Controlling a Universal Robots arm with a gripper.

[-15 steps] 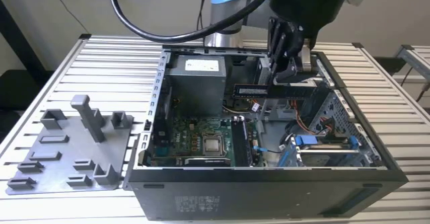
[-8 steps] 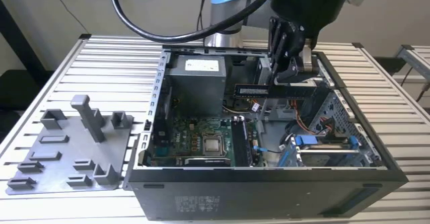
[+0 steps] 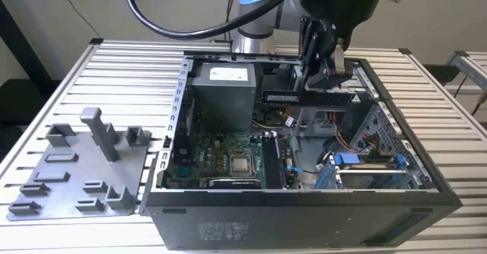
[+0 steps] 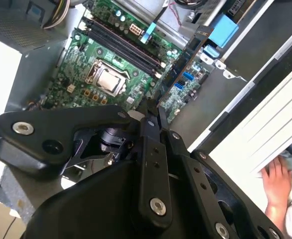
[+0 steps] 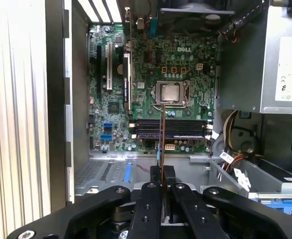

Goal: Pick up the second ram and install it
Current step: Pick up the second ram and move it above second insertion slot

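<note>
I have the black two-fingered gripper (image 5: 162, 180) clenched on the second ram (image 5: 162, 134), the long, thin, dark memory stick. It is pinched near its middle so that it juts out past the fingers on both sides. In the first wrist view it shows edge-on as a fine line, which I judge is handy for sighting it against the board beneath. In the exterior view the stick hangs level over the open black metal computer case (image 3: 304, 220), clear of its walls.

Below lies the green motherboard (image 5: 151, 59), with its long black plastic memory slots (image 5: 171, 128) next to the square silver processor socket (image 5: 172, 93). The stick sits well above the slots, not seated, and appears to lie across their run rather than along it.

Farther off, the grey plastic fixture plate (image 3: 68, 191) with upright posts rests on the white slatted table (image 3: 129, 65) at the exterior view's left, right beside the case. In the second wrist view a person's hand (image 4: 275, 179) rests outside the case.
</note>
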